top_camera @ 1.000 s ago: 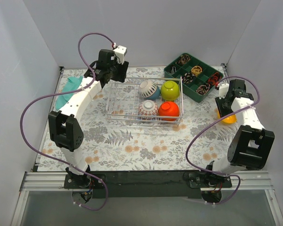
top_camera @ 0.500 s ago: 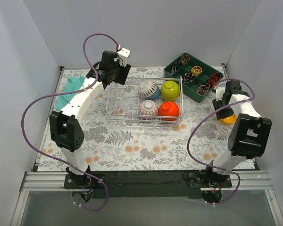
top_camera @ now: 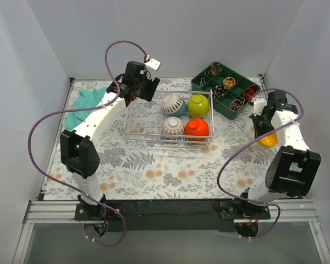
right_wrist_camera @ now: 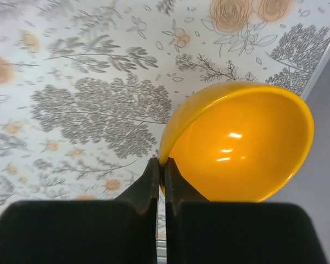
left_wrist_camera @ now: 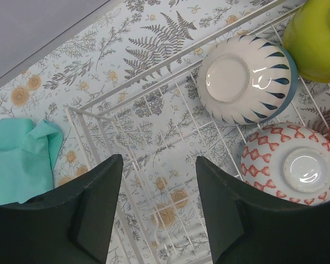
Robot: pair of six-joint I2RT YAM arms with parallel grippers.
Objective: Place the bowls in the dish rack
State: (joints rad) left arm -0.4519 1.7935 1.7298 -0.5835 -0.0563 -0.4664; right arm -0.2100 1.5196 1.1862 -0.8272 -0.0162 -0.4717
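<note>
The silver wire dish rack [top_camera: 148,122] stands mid-table and holds several upturned bowls: a white and blue one [top_camera: 173,103], a lime green one [top_camera: 198,105], a red-patterned white one [top_camera: 172,127] and an orange-red one [top_camera: 197,128]. My left gripper [top_camera: 136,94] hovers open and empty over the rack's far left part; in the left wrist view [left_wrist_camera: 158,206] the wire grid [left_wrist_camera: 148,165] lies below the jaws. My right gripper [top_camera: 264,129] is shut on the rim of a yellow-orange bowl [top_camera: 269,138] at the right edge, seen in the right wrist view [right_wrist_camera: 162,165] holding the bowl [right_wrist_camera: 242,148].
A dark green compartment tray [top_camera: 226,90] with small items sits at the back right. A teal cloth [top_camera: 80,107] lies at the far left, also in the left wrist view [left_wrist_camera: 22,159]. White walls close in the floral-patterned table [top_camera: 165,170].
My left gripper has moved right, over the rack's far left corner. My right arm has shifted slightly with the yellow-orange bowl in its jaws.
</note>
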